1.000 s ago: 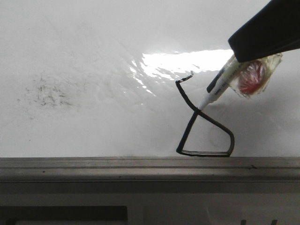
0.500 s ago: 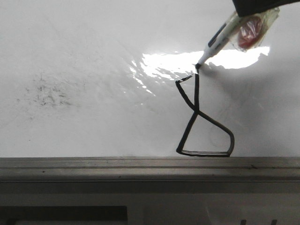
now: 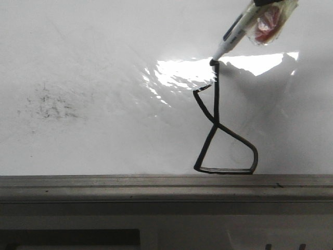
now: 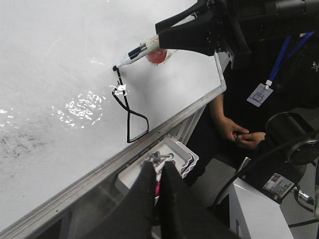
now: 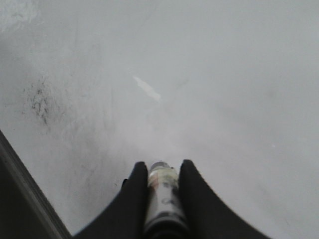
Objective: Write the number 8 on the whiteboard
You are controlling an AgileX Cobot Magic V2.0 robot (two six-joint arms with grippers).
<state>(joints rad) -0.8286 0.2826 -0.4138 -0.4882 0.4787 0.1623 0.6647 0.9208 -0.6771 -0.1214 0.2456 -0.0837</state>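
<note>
The number 8 is an angular black line low on the whiteboard, its flat bottom just above the ledge. A white marker slants down from the top right, and its tip touches the board at the top of the 8's long upright stroke. My right gripper is shut on the marker; the front view shows only its edge. From the left wrist I see the 8, the marker and the right gripper. My left gripper hangs shut below the ledge, away from the board.
A grey metal ledge runs along the board's lower edge. Faint black specks smudge the board's left side. A white tray with small parts sits under the ledge. A person sits beside the board, near cables and a box.
The marker has moved up from the 8's crossing to above the upper loop, leaving a new upright stroke. The right gripper has risen almost out of the front view.
</note>
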